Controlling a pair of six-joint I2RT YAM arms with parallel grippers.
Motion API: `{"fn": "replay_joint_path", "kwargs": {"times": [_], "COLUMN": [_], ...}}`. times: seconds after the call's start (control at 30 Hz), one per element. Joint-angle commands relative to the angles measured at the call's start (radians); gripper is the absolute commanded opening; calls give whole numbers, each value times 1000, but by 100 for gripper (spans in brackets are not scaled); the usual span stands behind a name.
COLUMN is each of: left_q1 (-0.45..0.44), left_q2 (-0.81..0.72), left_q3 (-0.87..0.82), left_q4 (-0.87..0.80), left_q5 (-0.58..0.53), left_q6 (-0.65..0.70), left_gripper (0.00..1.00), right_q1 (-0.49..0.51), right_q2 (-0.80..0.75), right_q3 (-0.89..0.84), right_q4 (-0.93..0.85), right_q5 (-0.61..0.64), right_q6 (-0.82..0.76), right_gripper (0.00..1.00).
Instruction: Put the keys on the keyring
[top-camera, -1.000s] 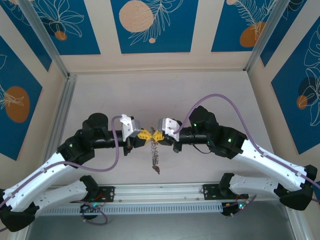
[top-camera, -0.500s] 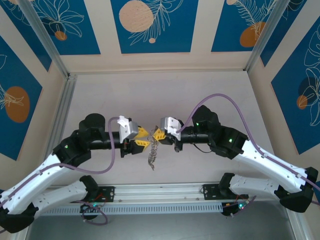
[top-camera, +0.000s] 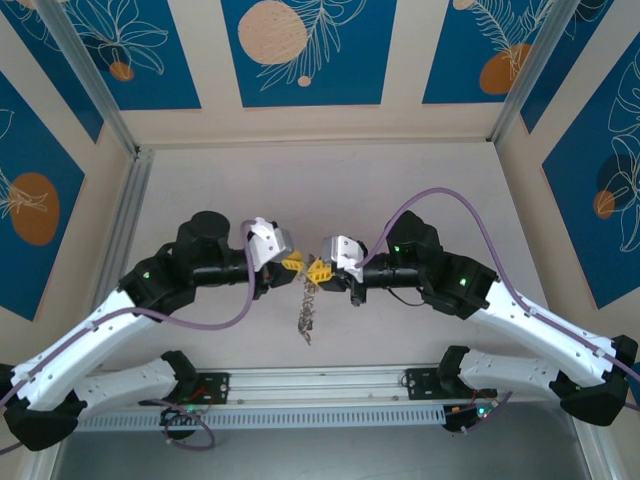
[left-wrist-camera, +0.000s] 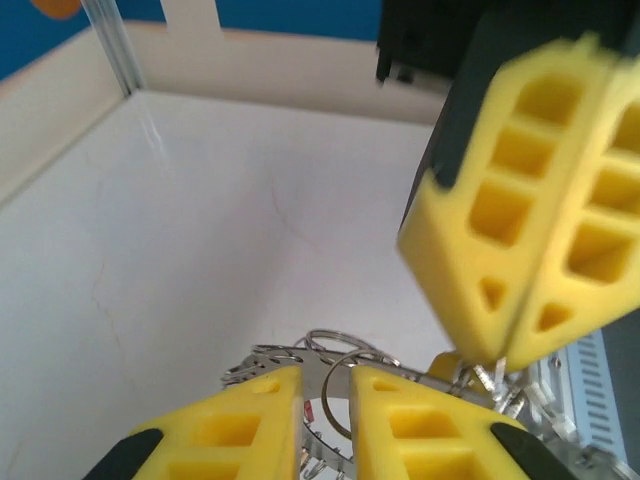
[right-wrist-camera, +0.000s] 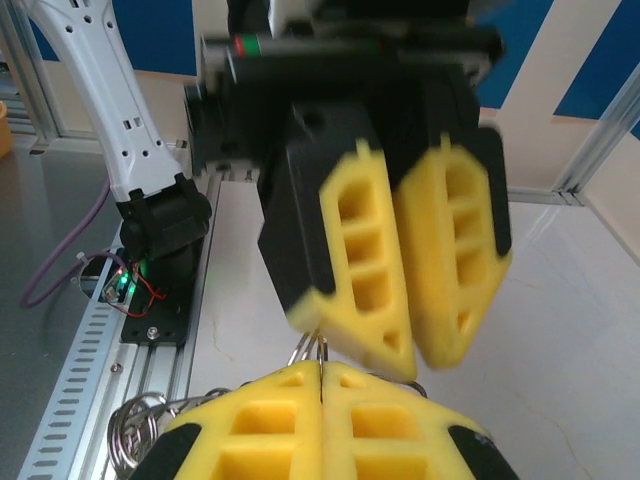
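Observation:
The keyring (top-camera: 307, 310), a flat grey metal ring fringed with small silvery pieces, hangs in the air between my two grippers, above the table's near middle. My right gripper (top-camera: 318, 268) is shut, and thin wire loops (right-wrist-camera: 318, 348) of the ring's rim stick out of its closed fingertips (right-wrist-camera: 321, 368). My left gripper (top-camera: 293, 263) faces it tip to tip. Its fingers (left-wrist-camera: 326, 372) stand a narrow gap apart, with the ring's rim (left-wrist-camera: 270, 358) and one wire loop inside that gap. A small red tag (left-wrist-camera: 308, 411) of one of the keys shows through the gap.
The white table (top-camera: 300, 190) stretches behind the grippers to the back wall. A slotted metal rail (top-camera: 320, 415) with both arm bases runs along the near edge. More silvery rings (right-wrist-camera: 135, 430) dangle at the lower left of the right wrist view.
My left gripper let go, drew back to the left and opened, then came back toward the right gripper with its jaws narrowed. The right gripper stayed shut and still.

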Motion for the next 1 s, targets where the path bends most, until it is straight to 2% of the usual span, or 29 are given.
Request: {"fn": "replay_joint_path", "kwargs": {"times": [0.0,0.07,0.2,0.43,0.73,0.8,0.97], "left_q1": [-4,-5,-6,-12,-30,-33,-33], "left_q2": [-27,-49,-90,-92,-110,-119,-144], "left_q3": [-2,-21,-59,-88,-128,-119,-66], "left_q4": [-20,-12,20,62,145,126,23], "left_q5": [18,47,92,138,173,156,35], "left_q6": [15,2,-30,-68,-129,-124,-56], "left_gripper": [18,19,26,34,35,35,34], "right_q1": [3,-2,-9,-12,-15,-18,-19], "right_q2": [-38,-42,-37,-37,-37,-36,-36], "right_q3": [-2,-6,-9,-4,-10,-10,-9], "right_q4": [55,62,68,63,60,60,56], "right_q5": [-5,-2,5,25,32,26,11], "right_q6": [3,6,13,21,25,24,24], "right_gripper": [0,0,0,0,0,0,0]}}
